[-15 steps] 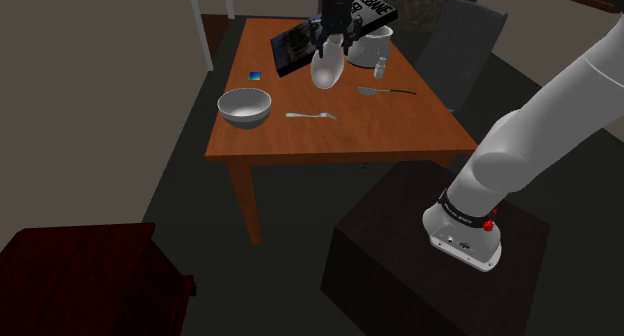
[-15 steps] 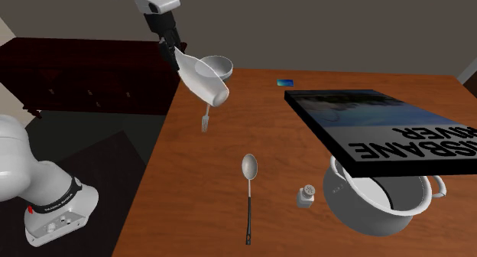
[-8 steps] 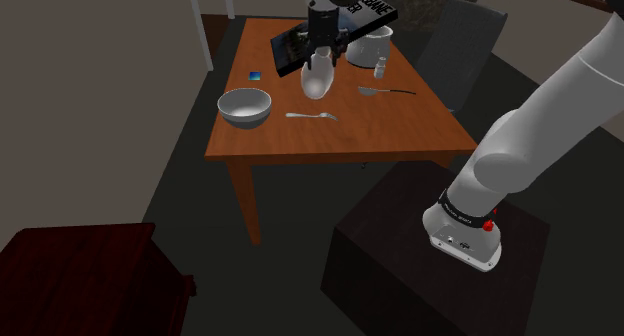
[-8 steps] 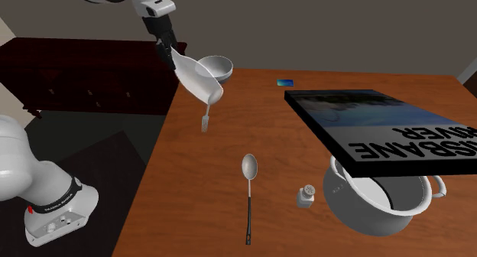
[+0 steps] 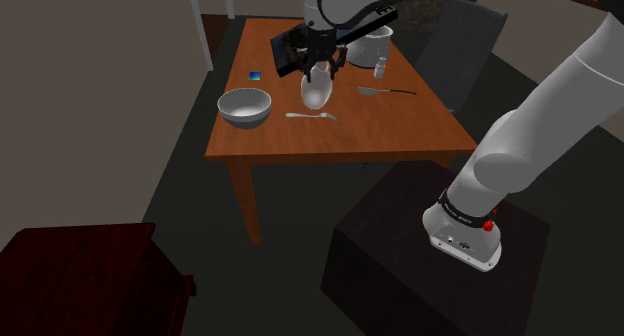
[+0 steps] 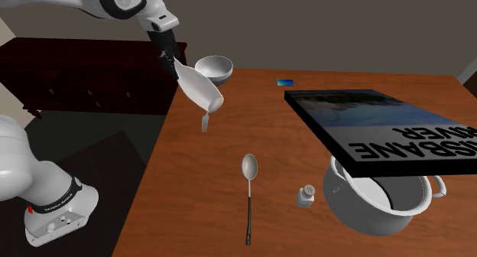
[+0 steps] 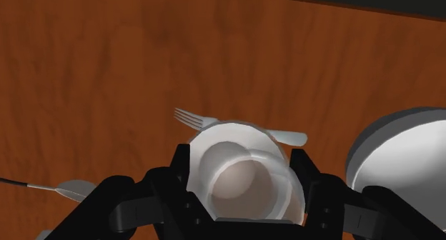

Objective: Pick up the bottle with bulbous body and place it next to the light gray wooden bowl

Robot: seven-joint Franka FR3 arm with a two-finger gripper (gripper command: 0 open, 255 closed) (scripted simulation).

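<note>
- Wrist view: my gripper [image 7: 239, 173] is pinching the white bottle [image 7: 236, 142] by its narrow end, with the bulbous body hanging below.
- The bottle [image 5: 317, 87] is in the air, near the light gray bowl [image 5: 245, 106].
- It looks rigid and smooth, so probably slippery and breakable. The neck is the sane grip; the belly is too wide.
- A fork [image 7: 194, 118] lies beside the bowl, under the bottle, and may foul the set-down.
- The spoon [image 5: 385, 89] is farther from the bowl and no bother.

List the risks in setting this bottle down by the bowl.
1. The fork lies just below the bottle; set down on its tines or handle, the bottle would likely tip.
2. The bottle hangs tilted in the gripper, so if let go like this it may roll into the bowl.
</note>
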